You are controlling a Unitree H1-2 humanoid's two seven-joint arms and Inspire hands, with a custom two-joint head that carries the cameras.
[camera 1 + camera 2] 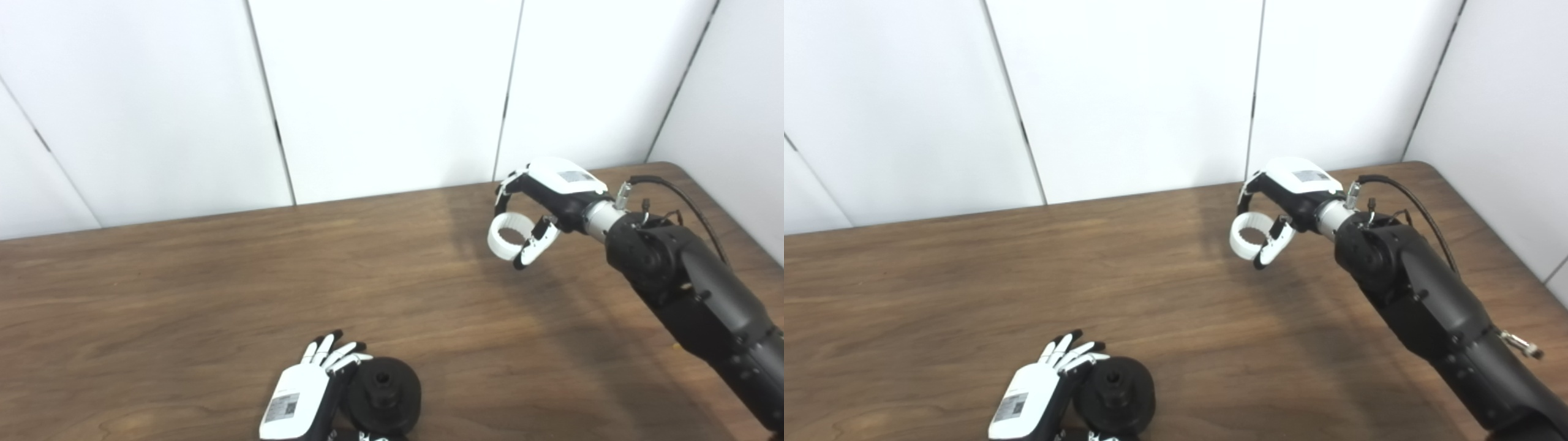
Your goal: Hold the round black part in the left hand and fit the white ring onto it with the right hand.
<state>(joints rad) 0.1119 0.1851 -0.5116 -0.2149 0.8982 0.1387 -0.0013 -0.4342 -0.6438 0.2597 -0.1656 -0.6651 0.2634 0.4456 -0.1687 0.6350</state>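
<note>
The round black part point(384, 394) with a raised hub lies low in the middle of the picture, near the table's front edge. My left hand point(304, 395) is cupped against its left side, fingers stretched out past its rim. Far to the right and further back, my right hand point(539, 205) is raised above the table, shut on the white ring point(508, 237), which hangs between its fingers and thumb. The ring is well apart from the black part.
The brown wooden table point(184, 294) spans the view, with its rounded far right corner point(674, 168) beside the white panelled wall point(392, 92). My right forearm point(692, 294) stretches across the table's right side.
</note>
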